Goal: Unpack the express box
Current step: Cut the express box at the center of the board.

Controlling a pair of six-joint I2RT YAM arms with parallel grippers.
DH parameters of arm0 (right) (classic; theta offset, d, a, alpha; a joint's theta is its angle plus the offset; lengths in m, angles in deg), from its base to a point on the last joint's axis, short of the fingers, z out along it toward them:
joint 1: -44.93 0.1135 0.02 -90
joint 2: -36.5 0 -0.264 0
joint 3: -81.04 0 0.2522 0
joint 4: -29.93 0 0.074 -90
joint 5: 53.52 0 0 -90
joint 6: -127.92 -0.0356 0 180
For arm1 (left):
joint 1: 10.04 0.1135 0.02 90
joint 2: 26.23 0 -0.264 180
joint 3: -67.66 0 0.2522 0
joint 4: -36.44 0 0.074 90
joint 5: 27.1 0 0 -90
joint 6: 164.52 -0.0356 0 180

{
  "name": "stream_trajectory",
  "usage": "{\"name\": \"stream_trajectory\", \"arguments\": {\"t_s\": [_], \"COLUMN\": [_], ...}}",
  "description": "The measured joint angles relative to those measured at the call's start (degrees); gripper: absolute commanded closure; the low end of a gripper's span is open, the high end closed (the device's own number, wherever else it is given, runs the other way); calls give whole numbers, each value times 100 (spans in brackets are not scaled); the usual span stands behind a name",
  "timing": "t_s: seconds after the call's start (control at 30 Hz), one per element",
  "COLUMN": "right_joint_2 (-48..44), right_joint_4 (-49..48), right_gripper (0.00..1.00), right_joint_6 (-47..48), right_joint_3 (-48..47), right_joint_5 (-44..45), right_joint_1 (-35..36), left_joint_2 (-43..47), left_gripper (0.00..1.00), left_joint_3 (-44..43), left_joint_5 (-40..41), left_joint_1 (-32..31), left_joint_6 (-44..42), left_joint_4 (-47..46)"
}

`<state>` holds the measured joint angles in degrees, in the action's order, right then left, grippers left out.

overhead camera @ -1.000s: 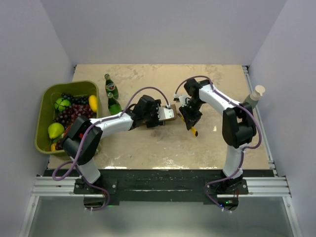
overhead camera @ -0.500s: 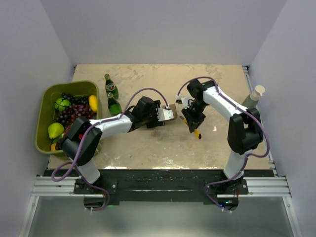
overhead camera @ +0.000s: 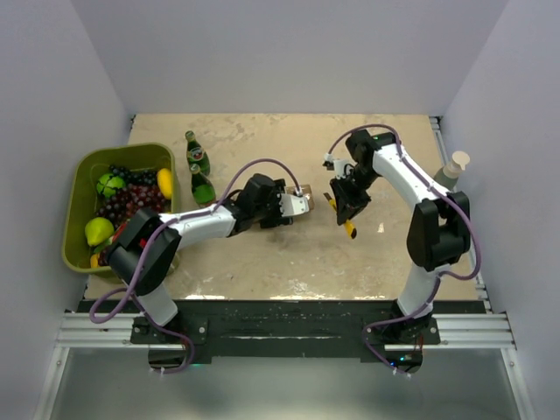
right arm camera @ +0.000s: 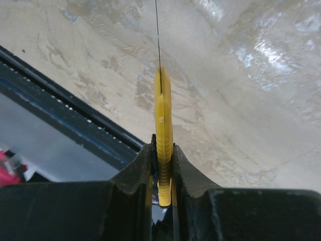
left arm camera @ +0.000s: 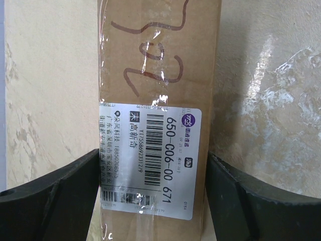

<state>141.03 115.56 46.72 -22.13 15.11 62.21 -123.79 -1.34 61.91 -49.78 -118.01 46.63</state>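
The express box (left arm camera: 160, 75), a brown carton with a white barcode label and clear tape, lies on the table lengthwise between my left gripper's black fingers (left arm camera: 60, 196). Both fingers press flat against its long sides. In the top view the left gripper (overhead camera: 284, 208) holds the box (overhead camera: 297, 203) near the table's middle. My right gripper (overhead camera: 346, 203) hovers a short way to the right of the box, shut on a slim yellow utility knife (right arm camera: 163, 110). The knife's thin blade sticks out ahead, and its yellow end (overhead camera: 349, 230) points toward the near edge.
A green bin (overhead camera: 122, 150) of grapes and other fruit sits at the left. Two green bottles (overhead camera: 197, 156) (overhead camera: 201, 185) stand beside it. A pale cup-like object (overhead camera: 453, 166) stands at the right edge. The black front rail (right arm camera: 75, 130) shows under the knife.
My right arm has risen a little, carrying the knife. The left arm and the box have barely moved.
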Motion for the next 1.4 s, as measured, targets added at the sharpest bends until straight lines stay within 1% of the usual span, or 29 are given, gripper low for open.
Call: {"name": "stream_trajectory", "arguments": {"t_s": [0.07,0.1,0.13,0.17,0.2,0.23,0.3,0.43,0.63,0.87,1.4], "right_joint_2": [282,411,544,627,660,664,586,509,590,614,1073], "right_joint_4": [214,251,249,195,151,153,120,201,199,181,42], "right_gripper": [100,93,91,92,98,100,100,100,100,100,100], "right_joint_6": [-9,-7,-11,-4,2,7,15,13,24,9,-131], "right_joint_3": [-232,-354,-485,-551,-549,-533,-352,-116,-326,-195,-448], "right_joint_5": [-170,-219,-245,-289,-382,-450,-721,-846,-885,-859,-656], "right_joint_1": [-79,-92,-92,-87,-83,-83,-74,-31,35,170,195], "left_joint_2": [37,61,76,94,109,129,160,179,190,208,210], "left_gripper": [100,100,100,100,100,100,100,100,100,100,100], "left_joint_3": [48,72,92,116,136,160,199,216,245,275,308], "left_joint_5": [44,66,85,101,116,131,153,157,157,203,341], "left_joint_1": [-9,-9,-9,-9,-11,-13,-13,-15,-15,-28,-107], "left_joint_6": [-2,-2,-2,-4,-7,-9,-22,-52,-85,-181,-284], "left_joint_4": [-17,-15,-15,-26,-33,-37,-44,-46,-68,-87,-129]}}
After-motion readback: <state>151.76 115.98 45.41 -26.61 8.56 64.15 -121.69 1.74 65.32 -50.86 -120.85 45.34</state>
